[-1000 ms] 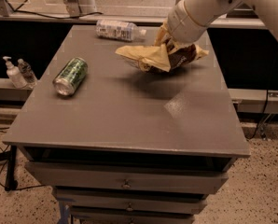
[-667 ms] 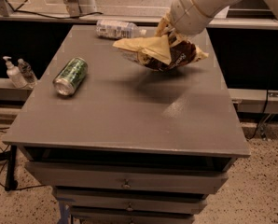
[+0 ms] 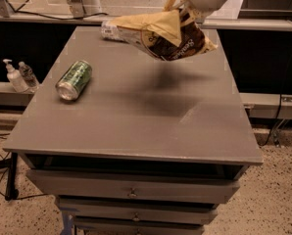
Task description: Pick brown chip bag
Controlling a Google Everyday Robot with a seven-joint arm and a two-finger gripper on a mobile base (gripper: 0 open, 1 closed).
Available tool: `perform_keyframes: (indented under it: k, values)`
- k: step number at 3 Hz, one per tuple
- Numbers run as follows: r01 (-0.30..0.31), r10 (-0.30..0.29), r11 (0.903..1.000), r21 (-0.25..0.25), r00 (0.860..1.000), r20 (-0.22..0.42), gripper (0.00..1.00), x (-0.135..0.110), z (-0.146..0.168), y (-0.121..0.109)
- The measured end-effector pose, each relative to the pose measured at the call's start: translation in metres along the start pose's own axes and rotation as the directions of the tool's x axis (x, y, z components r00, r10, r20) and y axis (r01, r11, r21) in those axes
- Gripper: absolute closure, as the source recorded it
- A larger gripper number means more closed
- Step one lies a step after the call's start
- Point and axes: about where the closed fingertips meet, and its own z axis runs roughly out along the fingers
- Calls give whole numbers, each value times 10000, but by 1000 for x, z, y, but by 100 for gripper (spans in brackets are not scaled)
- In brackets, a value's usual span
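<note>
"While the arm reached over the table, where was the brown chip bag (image 3: 173,35), and what had hold of it?"

"It hung in the air above the far right part of the grey table (image 3: 136,126), clear of the top, with its shadow (image 3: 170,80) on the surface beneath. The gripper (image 3: 187,9), at the top right of the view, was pinching the bag's upper end, and the bag sagged leftward from it."

"How should the lift be done well?"

"I judged the pick nearly complete. A firm, steady pinch and a straight rise would suit, since crinkly film can slip when a bag dangles from one end."

"What else was about?"

"A green can (image 3: 75,79) lay on its side near the left edge, well apart. A clear plastic bottle (image 3: 110,31) lay at the far edge, partly behind the bag's left corner. A pump bottle (image 3: 11,76) and a small clear bottle (image 3: 26,74) stood on a ledge (image 3: 4,88) left of the table. Nothing seemed to block the way upward."
</note>
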Motion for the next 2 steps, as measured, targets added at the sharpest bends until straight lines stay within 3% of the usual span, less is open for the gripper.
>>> perform_keyframes:
  k: [1,2]
  values:
    - [44,-52,9993,381,9998,202,100,-12,-13,-14]
    - [45,-53,9993,382,9998,204,100,-12,-13,-14]
